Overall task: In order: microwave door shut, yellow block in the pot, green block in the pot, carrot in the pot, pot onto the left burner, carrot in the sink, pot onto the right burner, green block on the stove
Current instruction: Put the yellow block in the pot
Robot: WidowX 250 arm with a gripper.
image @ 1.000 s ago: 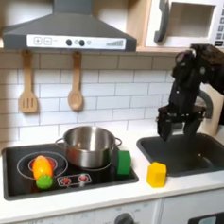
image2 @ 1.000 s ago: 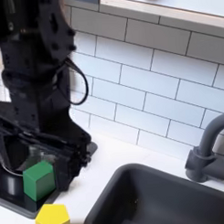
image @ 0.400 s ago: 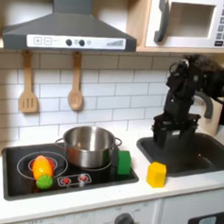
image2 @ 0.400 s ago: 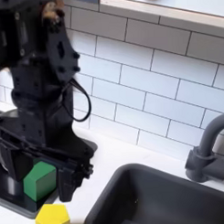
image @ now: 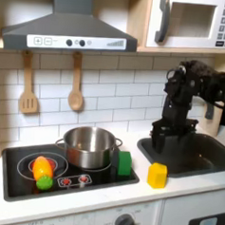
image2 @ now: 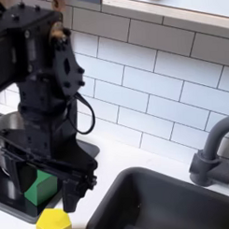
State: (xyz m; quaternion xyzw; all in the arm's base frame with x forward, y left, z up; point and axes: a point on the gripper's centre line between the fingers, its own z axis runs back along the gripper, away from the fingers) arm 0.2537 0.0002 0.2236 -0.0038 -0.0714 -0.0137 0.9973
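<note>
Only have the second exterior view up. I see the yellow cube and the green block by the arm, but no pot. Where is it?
Observer: The shiny round steel pot stands on the flat black cooktop, just beside the dark-green block, on the first exterior view's left of it.
Operator: Carrot?
Observer: The stubby orange toy carrot lies on the cooktop at the first exterior view's left, outside the pot.
Operator: Microwave door?
Observer: The white-framed microwave door looks shut, flush with its front.
</note>
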